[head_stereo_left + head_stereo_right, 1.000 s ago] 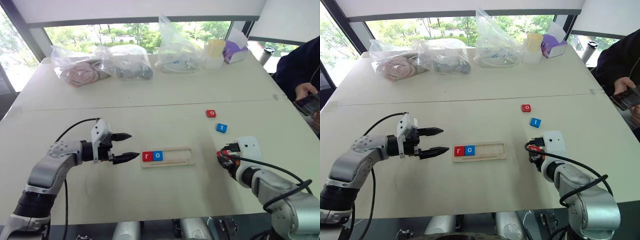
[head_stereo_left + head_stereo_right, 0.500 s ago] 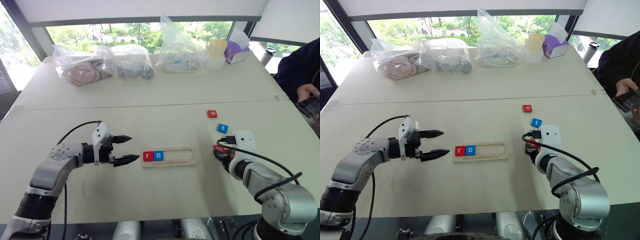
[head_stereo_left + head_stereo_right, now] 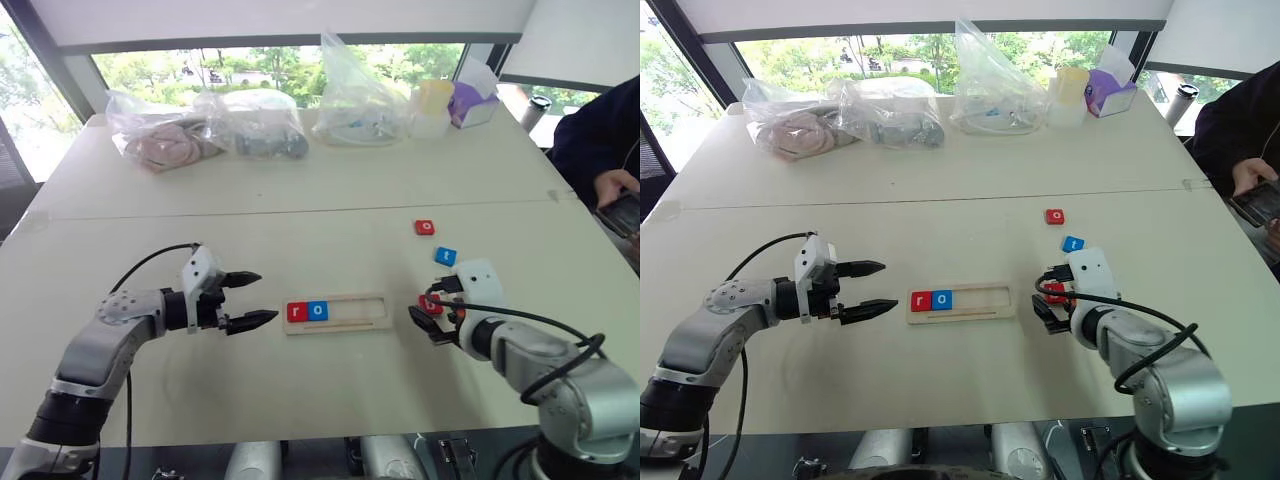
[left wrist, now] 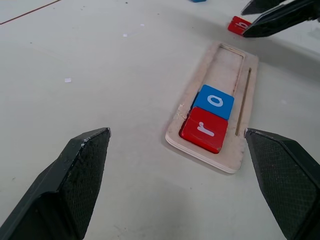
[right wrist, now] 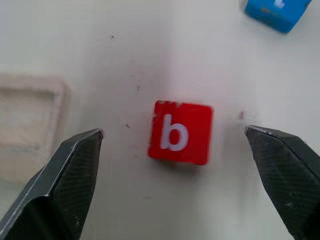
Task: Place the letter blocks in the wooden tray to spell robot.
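Note:
The wooden tray (image 3: 360, 311) lies mid-table with a red r block (image 3: 296, 312) and a blue o block (image 3: 317, 311) side by side at its left end. My left gripper (image 3: 248, 299) hovers open just left of the tray, holding nothing. Right of the tray, my right gripper (image 5: 172, 131) stands open over a red b block (image 5: 180, 132), which lies on the table between the fingers and clear of both. A blue t block (image 3: 445, 256) and a red o block (image 3: 424, 227) lie farther back on the right.
Plastic bags (image 3: 250, 125) of items, a yellow cup (image 3: 432, 100) and a purple box (image 3: 468, 100) line the table's far side. A person's hand holding a phone (image 3: 620, 205) is at the right edge.
My right gripper has opened and the red b block now lies free on the table between its fingers. The right hand edged toward the tray. The left arm kept still.

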